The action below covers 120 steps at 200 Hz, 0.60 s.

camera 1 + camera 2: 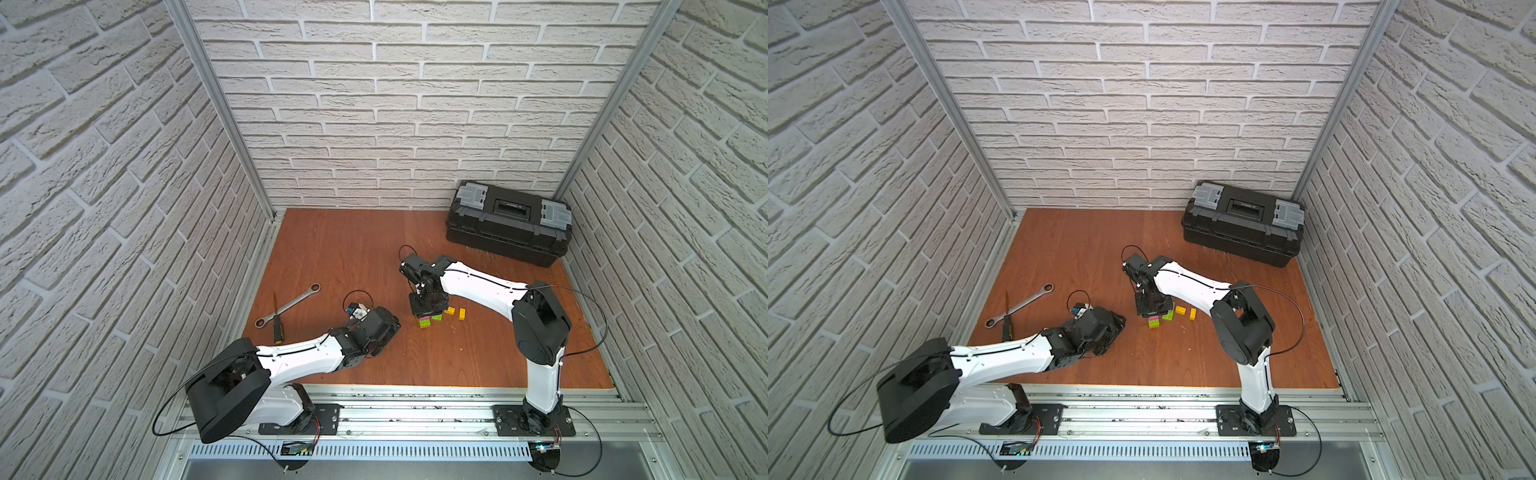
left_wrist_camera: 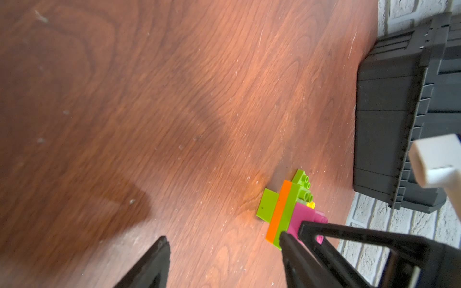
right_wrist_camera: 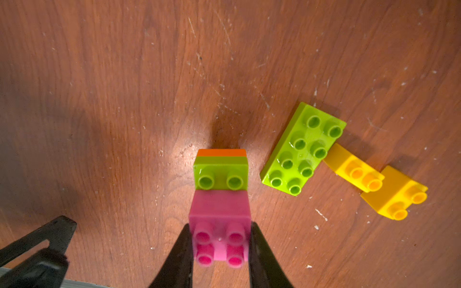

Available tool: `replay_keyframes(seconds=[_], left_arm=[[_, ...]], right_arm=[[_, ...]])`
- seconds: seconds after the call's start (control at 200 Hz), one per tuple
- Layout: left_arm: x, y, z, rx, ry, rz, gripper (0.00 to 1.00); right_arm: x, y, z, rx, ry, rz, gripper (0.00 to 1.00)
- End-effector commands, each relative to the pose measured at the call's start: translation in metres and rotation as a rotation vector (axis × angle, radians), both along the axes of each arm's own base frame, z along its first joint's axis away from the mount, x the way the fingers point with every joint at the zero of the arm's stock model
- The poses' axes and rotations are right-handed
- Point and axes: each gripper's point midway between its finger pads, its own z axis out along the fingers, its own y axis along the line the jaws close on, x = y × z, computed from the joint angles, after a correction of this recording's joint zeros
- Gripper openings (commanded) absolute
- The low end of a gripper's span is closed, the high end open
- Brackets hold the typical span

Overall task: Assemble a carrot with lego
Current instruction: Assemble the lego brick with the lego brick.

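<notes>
Part-built carrot [image 3: 220, 172], upright on surface [image 3: 99, 99]: right fingers [image 3: 179, 254] clamped on its top pink brick [image 3: 219, 212], seemingly seating it; left fingers [image 2: 154, 264] apart, empty, near the carrot; next move likely release, then fetch lime green brick [image 3: 303, 149] lying just beside carrot.

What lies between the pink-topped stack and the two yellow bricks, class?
A loose lime green brick, lying flat with its studs up, sits between the stack and the yellow bricks. The right wrist view shows it clearly.
</notes>
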Motion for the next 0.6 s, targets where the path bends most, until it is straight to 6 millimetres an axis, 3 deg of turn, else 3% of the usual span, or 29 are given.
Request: replay_keyframes(seconds=[0.0,0.135,0.19,0.49,0.515,0.595], left_arm=[[0.002,0.0,-0.002,-0.001,-0.01,-0.003,0.73],[0.003,0.0,-0.001,0.0,-0.01,-0.004,0.74],[0.003,-0.001,0.0,0.001,-0.01,-0.007,0.75],[0.004,-0.001,0.003,0.003,-0.014,-0.01,0.77],[0.004,0.0,0.002,0.007,-0.012,-0.009,0.77],[0.004,0.0,0.003,0.005,-0.014,-0.01,0.77]], right_arm=[[-0.011,-0.006,-0.052,-0.073,0.088,0.019,0.2],[-0.009,-0.005,-0.043,-0.062,0.067,0.022,0.49],[-0.007,-0.005,-0.037,-0.059,0.052,0.024,0.55],[0.008,0.0,0.005,-0.026,-0.02,0.029,0.67],[0.01,0.001,0.021,-0.001,-0.051,0.028,0.67],[0.012,0.004,0.035,0.022,-0.069,0.03,0.68]])
